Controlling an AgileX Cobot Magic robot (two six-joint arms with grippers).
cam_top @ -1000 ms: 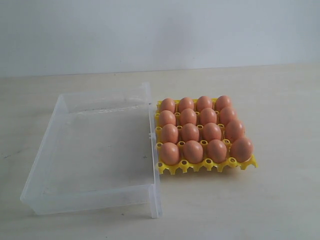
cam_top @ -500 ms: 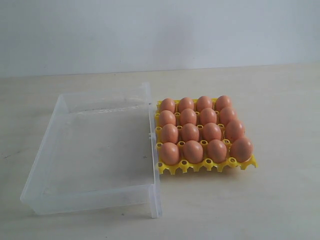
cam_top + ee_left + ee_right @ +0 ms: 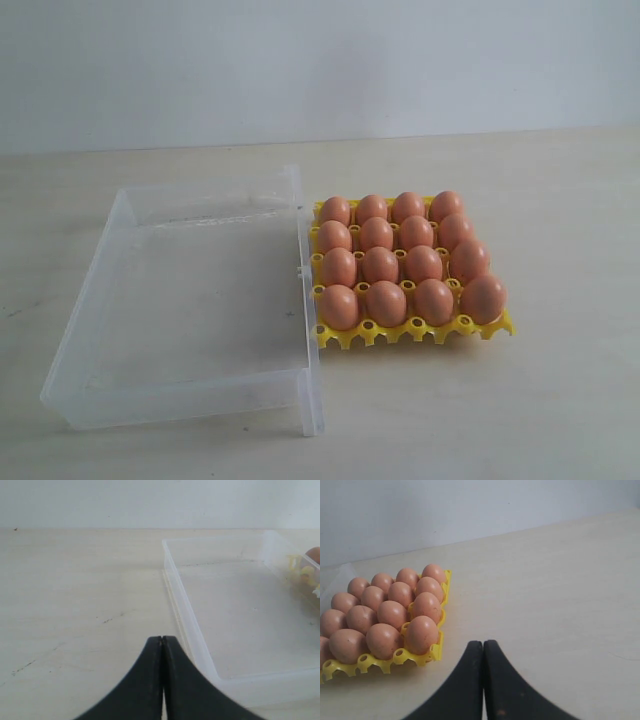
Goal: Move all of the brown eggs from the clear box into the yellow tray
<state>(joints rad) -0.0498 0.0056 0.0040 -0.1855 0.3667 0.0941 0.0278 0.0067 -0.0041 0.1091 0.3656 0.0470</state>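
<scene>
A pale, faintly grained wooden table [image 3: 520, 420] runs back to a plain white wall [image 3: 300, 60], with a few thin dark scratches on the wood near me. On the table lies the box [image 3: 180, 402], clear and shallow, its low walls standing up and only the wood showing through its floor. Just beside its right long wall sits the tray [image 3: 415, 333], smaller than the box, its yellow posts and cups poking out along the front edge; I cannot tell whether the two actually touch. The eggs [image 3: 380, 265] fill the tray in four rows of four, sixteen in all, each brown egg standing in its own cup, blunt shoulders close against its neighbours. All the eggs I can see are in the tray. My left gripper [image 3: 162, 640] hangs over bare wood just outside a corner of the box, its two black fingers [image 3: 142, 685] pressed flat together with only a thin seam between them, holding nothing and touching nothing. My right gripper [image 3: 483, 644] hangs over bare wood beside the tray, apart from it, on the side away from the box, and it too is closed tight on nothing
</scene>
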